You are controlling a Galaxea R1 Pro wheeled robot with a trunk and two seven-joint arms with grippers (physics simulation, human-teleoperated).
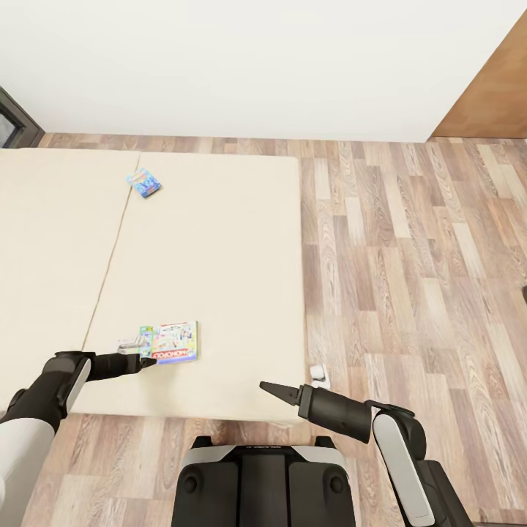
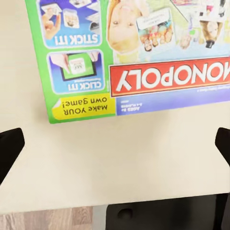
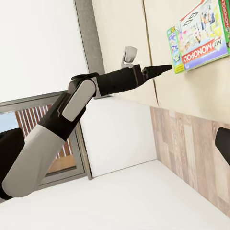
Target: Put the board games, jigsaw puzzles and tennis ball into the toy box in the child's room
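Left fingers spread beside Monopoly box (green-edged) — blue box far, right fingers' state unclear

White-and-grey arm shells meet black forearms tapering to pointed black fingers above a black base.

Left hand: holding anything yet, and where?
Nothing held. The left hand is open beside the Monopoly box on the bed, fingers clear of it.

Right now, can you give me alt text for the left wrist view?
A green-edged Monopoly box lies flat on the cream bed, its lid print upside down. The left gripper hovers just short of it, jaws wide apart and empty.
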